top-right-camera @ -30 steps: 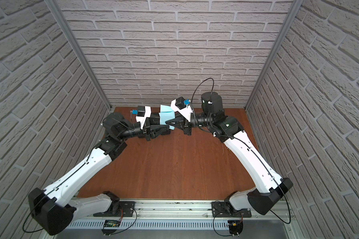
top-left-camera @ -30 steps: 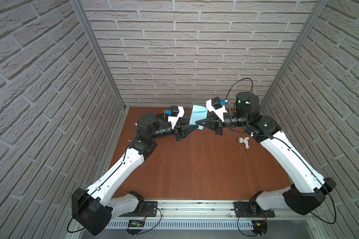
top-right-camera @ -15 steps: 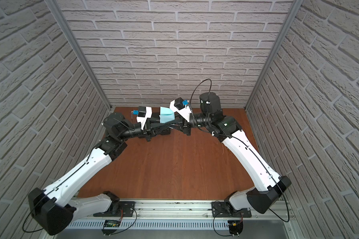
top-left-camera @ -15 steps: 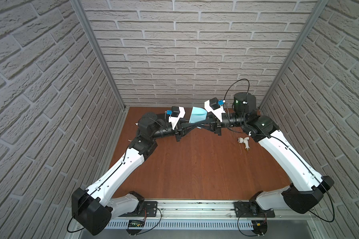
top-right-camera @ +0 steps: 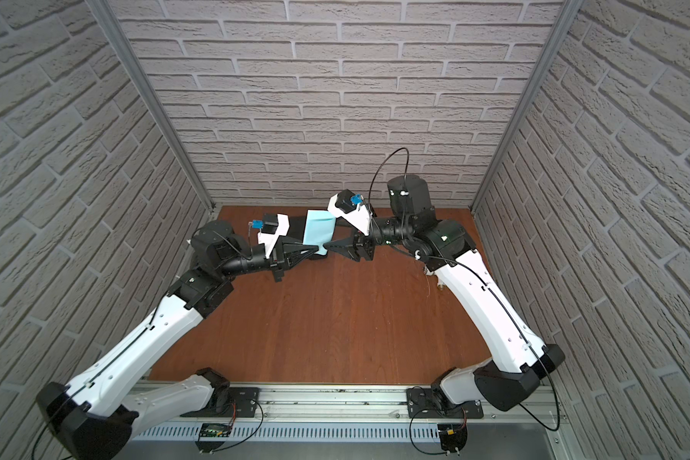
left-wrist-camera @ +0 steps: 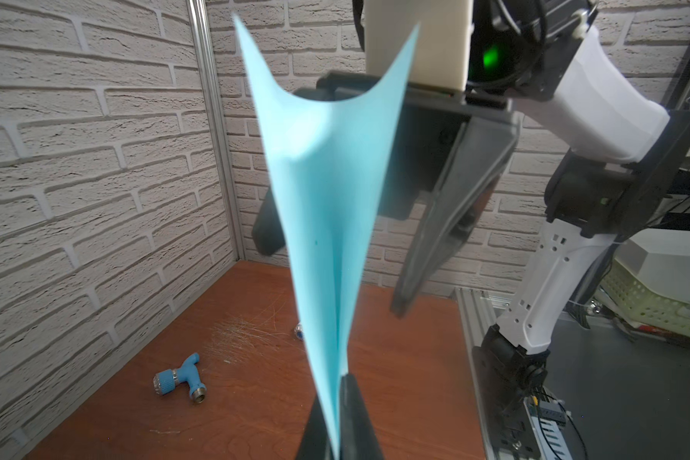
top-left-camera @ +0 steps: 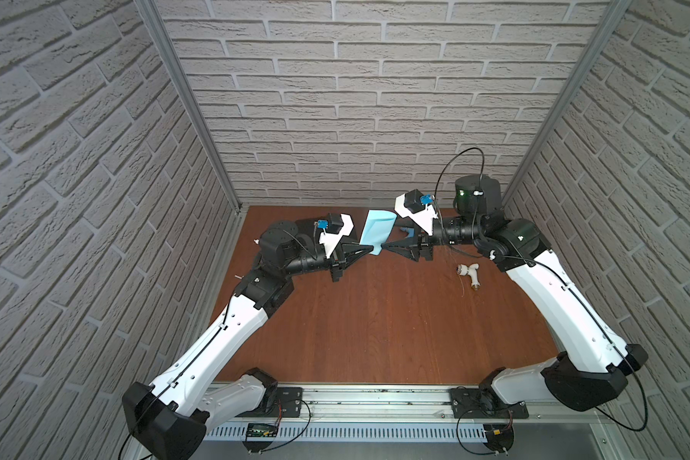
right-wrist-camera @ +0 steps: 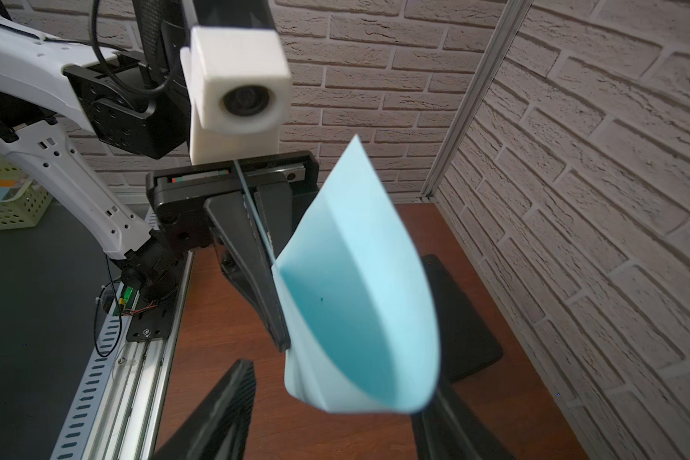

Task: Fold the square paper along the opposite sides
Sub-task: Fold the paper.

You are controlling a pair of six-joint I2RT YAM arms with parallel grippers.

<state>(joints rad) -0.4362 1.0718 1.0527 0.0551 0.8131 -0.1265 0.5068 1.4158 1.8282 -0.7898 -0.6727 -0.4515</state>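
The square paper [top-left-camera: 376, 230] [top-right-camera: 318, 232] is light blue and hangs in the air over the back of the table, bent over on itself. In the left wrist view both layers of the paper [left-wrist-camera: 327, 191] run down into my left gripper [left-wrist-camera: 334, 392], which is shut on them. In both top views my left gripper [top-left-camera: 371, 250] [top-right-camera: 320, 249] pinches the paper's lower corner. My right gripper [right-wrist-camera: 337, 384] [top-left-camera: 384, 251] faces it with jaws spread wide. The paper's [right-wrist-camera: 355, 302] curled end lies between the open fingers [right-wrist-camera: 226, 406] without being pinched.
A black plastic case [right-wrist-camera: 465, 318] lies on the wooden table near the back wall. A small blue tap fitting [left-wrist-camera: 180, 378] and a white tap fitting [top-left-camera: 469, 273] lie on the table. Brick walls close three sides. The rail runs along the front.
My left gripper has closed onto the paper's lower corner. My right gripper has opened and let go of the paper, and both arms have shifted slightly.
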